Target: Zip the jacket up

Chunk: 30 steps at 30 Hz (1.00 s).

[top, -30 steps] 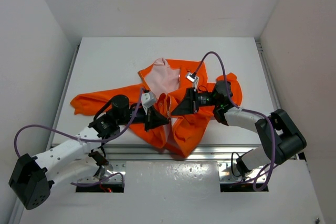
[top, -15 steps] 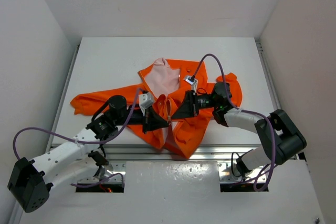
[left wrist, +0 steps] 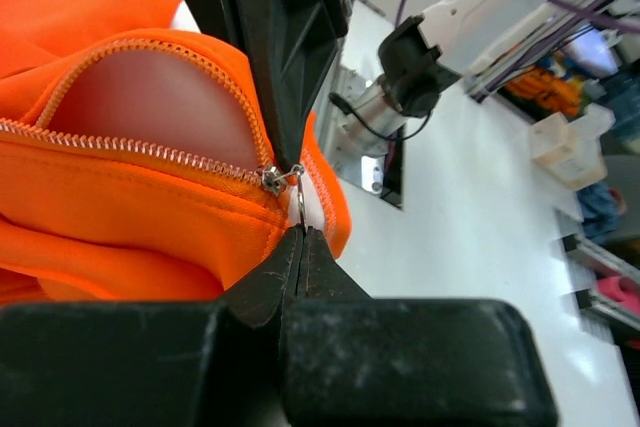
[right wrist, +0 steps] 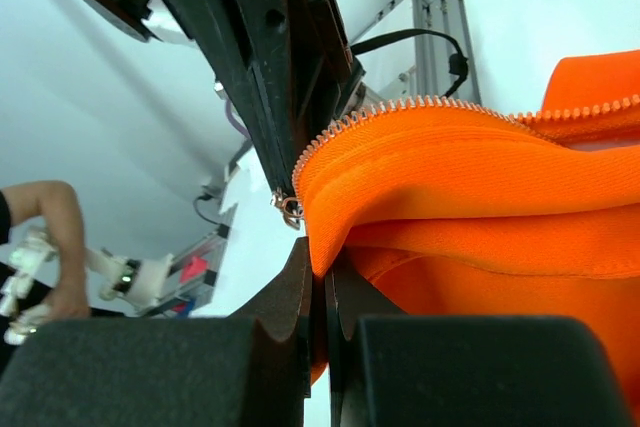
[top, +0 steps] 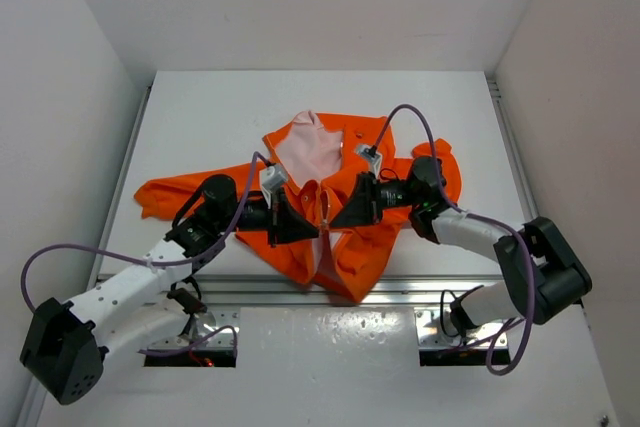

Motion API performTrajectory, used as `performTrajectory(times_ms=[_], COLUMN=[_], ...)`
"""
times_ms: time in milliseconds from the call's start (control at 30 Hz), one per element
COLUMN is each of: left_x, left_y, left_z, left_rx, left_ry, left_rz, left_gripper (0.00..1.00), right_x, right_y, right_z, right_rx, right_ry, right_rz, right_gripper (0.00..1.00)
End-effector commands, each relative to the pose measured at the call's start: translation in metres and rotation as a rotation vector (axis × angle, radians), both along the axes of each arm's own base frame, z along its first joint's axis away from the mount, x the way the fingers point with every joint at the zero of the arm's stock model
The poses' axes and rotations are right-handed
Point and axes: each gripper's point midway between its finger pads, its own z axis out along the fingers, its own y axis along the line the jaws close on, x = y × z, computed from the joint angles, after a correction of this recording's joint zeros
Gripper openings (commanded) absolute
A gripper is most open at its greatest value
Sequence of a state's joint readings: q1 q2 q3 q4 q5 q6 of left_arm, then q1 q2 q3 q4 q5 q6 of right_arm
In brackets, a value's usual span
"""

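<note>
Orange jacket (top: pixel 345 247) lies crumpled at the middle of the white surface (top: pixel 200 117), toward the near edge, its lower hem reaching the surface's front lip; one sleeve (top: pixel 170 195) is stretched out flat to the left; the pink lining (top: pixel 305 147) shows at the collar end, farther from the arms; the front is parted. Both arms reach inward over the garment and meet tip to tip near its centre line. Left pincer (top: pixel 318 232): pressed together, and in the left wrist view the tips (left wrist: pixel 300 237) pinch the thin metal zipper pull (left wrist: pixel 298 205), which hangs from the slider (left wrist: pixel 272 180); the slider sits at the point where two rows of zipper teeth (left wrist: pixel 120 145) come together; from there the rows spread apart, with pale lining visible between them, so the zip is undone beyond the slider. Right pincer (top: pixel 333 224): pressed together, and in the right wrist view the tips (right wrist: pixel 322 257) nip a fold of the jacket's orange front edge just below the teeth and right beside the slider (right wrist: pixel 290 207); the fabric bulges upward out of the grip, with the tooth row running along the top of the fold. The two pincers are nearly touching, left on the pull, right on the cloth next to it.
</note>
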State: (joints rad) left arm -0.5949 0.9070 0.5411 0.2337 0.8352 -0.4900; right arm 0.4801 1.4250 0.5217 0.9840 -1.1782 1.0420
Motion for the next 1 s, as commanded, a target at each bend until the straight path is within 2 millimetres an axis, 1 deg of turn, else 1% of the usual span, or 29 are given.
performTrajectory(times_ms=[0, 33, 67, 100, 133, 167, 233, 267, 300, 333, 367, 400, 433, 467, 533, 633, 667, 733, 800, 833, 867, 900, 933, 967], left_x=[0.004, 0.006, 0.004, 0.005, 0.005, 0.006, 0.007, 0.008, 0.008, 0.01, 0.013, 0.013, 0.017, 0.017, 0.02, 0.02, 0.022, 0.021, 0.02, 0.021, 0.026, 0.031, 0.03, 0.032], left_y=[-0.002, -0.003, -0.003, -0.005, -0.005, -0.006, -0.005, -0.006, -0.006, -0.004, -0.005, -0.005, -0.004, -0.004, -0.003, -0.003, -0.004, -0.004, -0.003, -0.004, -0.003, 0.0, 0.001, 0.001], left_z=[0.048, 0.047, 0.05, 0.049, 0.057, 0.054, 0.061, 0.061, 0.061, 0.067, 0.065, 0.069, 0.071, 0.071, 0.071, 0.071, 0.064, 0.063, 0.048, 0.049, 0.05, 0.039, 0.034, 0.034], left_rx=[-0.13, -0.135, -0.143, -0.145, -0.162, -0.158, -0.173, -0.176, -0.177, -0.194, -0.192, -0.197, -0.204, -0.205, -0.208, -0.208, -0.19, -0.185, -0.136, -0.116, -0.097, -0.03, -0.016, -0.005], left_ry=[-0.09, -0.067, -0.069, -0.061, -0.079, -0.06, -0.073, -0.062, -0.052, -0.066, -0.05, -0.047, -0.057, -0.048, -0.039, -0.039, -0.022, -0.048, -0.032, -0.102, -0.124, -0.129, -0.107, -0.106], left_rz=[-0.035, -0.035, -0.046, -0.046, -0.047, -0.047, -0.048, -0.048, -0.048, -0.041, -0.032, -0.032, -0.015, -0.015, -0.006, -0.006, -0.004, -0.015, -0.02, -0.023, -0.001, 0.029, 0.029, 0.028], left_gripper=[0.0, 0.0, 0.0, 0.0, 0.0, 0.0, 0.0, 0.0, 0.0, 0.0, 0.0, 0.0, 0.0, 0.0, 0.0, 0.0, 0.0, 0.0, 0.0, 0.01, 0.08, 0.29, 0.29, 0.33], right_x=[-0.008, -0.009, -0.011, -0.011, -0.012, -0.014, -0.015, -0.019, -0.02, -0.022, -0.025, -0.026, -0.026, -0.027, -0.026, -0.025, -0.023, -0.022, -0.021, -0.019, -0.019, -0.018, -0.018, -0.019], right_y=[-0.004, -0.004, -0.005, -0.005, -0.005, -0.006, -0.005, -0.006, -0.006, -0.007, -0.007, -0.007, -0.008, -0.008, -0.008, -0.007, -0.007, -0.006, -0.006, -0.005, -0.004, -0.004, -0.004, -0.003], right_z=[-0.003, -0.003, -0.008, -0.006, -0.008, -0.01, -0.012, -0.017, -0.017, -0.024, -0.023, -0.024, -0.029, -0.028, -0.029, -0.028, -0.028, -0.027, -0.025, -0.023, -0.022, -0.022, -0.022, -0.022], right_rx=[0.006, 0.004, -0.015, -0.007, -0.012, -0.026, -0.026, -0.051, -0.054, -0.08, -0.078, -0.081, -0.1, -0.1, -0.105, -0.106, -0.109, -0.105, -0.103, -0.097, -0.096, -0.097, -0.098, -0.097], right_ry=[-0.125, -0.131, -0.103, -0.146, -0.148, -0.132, -0.187, -0.175, -0.184, -0.166, -0.206, -0.213, -0.213, -0.221, -0.222, -0.221, -0.218, -0.219, -0.207, -0.215, -0.211, -0.205, -0.2, -0.2], right_rz=[0.034, 0.034, 0.038, 0.036, 0.04, 0.043, 0.049, 0.053, 0.056, 0.061, 0.066, 0.071, 0.068, 0.069, 0.061, 0.058, 0.049, 0.047, 0.037, 0.034, 0.032, 0.028, 0.028, 0.029], right_gripper=[0.0, 0.0, 0.0, 0.0, 0.0, 0.0, 0.0, 0.0, 0.0, 0.0, 0.0, 0.0, 0.0, 0.0, 0.0, 0.0, 0.0, 0.0, 0.0, 0.0, 0.0, 0.0, 0.0, 0.0])
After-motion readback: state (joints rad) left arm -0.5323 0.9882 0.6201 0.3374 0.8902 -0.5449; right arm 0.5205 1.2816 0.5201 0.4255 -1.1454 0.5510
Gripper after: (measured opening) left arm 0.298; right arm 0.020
